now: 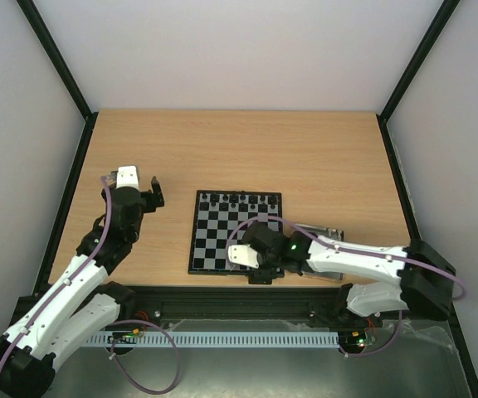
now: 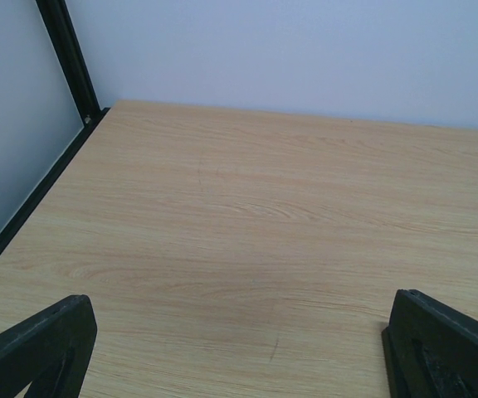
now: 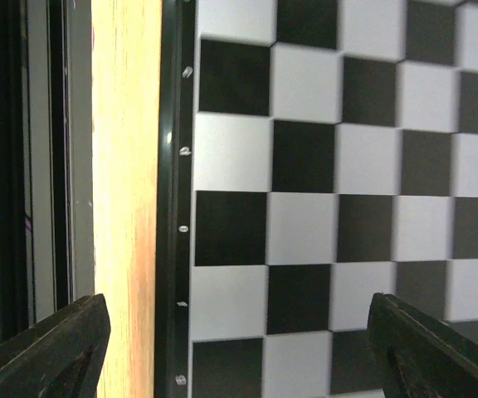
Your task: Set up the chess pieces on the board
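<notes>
left fingers [image 2: 36,348]: spread wide, holding nothing, above desk [image 2: 264,232] | right fingers [image 3: 48,348]: spread wide, holding nothing, above board [image 3: 305,157] edge

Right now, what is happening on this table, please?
Two robot arms are working on a chess set. The right tool hangs open and empty over the near edge of the board. The left tool is open too, over bare table to the left of the board. Black pieces stand along the two far rows, and the other squares in view are bare.
</notes>
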{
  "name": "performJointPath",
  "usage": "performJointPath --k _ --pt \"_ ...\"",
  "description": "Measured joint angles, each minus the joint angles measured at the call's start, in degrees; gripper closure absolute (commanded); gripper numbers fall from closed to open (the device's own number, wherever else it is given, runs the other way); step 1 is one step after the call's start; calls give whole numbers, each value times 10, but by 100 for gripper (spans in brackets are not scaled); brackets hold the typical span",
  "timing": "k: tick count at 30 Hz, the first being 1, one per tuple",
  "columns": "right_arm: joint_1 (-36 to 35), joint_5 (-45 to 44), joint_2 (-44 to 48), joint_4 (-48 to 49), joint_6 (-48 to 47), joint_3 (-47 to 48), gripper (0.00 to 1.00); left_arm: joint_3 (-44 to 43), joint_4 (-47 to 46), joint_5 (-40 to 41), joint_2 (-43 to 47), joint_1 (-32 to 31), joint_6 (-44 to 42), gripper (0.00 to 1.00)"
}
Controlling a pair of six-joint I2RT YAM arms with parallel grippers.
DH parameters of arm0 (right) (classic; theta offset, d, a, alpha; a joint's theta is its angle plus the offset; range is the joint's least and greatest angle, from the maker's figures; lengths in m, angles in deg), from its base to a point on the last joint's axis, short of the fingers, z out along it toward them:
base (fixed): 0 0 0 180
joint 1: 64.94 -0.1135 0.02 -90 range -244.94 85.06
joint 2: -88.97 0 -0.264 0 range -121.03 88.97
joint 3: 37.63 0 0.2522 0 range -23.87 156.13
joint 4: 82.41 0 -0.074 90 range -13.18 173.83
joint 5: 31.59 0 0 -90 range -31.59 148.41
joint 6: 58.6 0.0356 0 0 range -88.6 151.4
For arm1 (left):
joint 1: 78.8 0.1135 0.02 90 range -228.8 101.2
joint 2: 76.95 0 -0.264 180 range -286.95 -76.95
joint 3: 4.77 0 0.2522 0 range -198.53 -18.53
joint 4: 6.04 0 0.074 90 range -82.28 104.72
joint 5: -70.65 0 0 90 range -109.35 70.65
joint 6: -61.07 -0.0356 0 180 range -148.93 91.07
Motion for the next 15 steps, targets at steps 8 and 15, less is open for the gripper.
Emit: performJointPath --k 8,15 --pt "142 97 92 -107 -9 69 25 0 0 -22 0 0 -2 0" --pt "377 155 90 -190 -62 80 51 0 0 -35 0 0 -2 1"
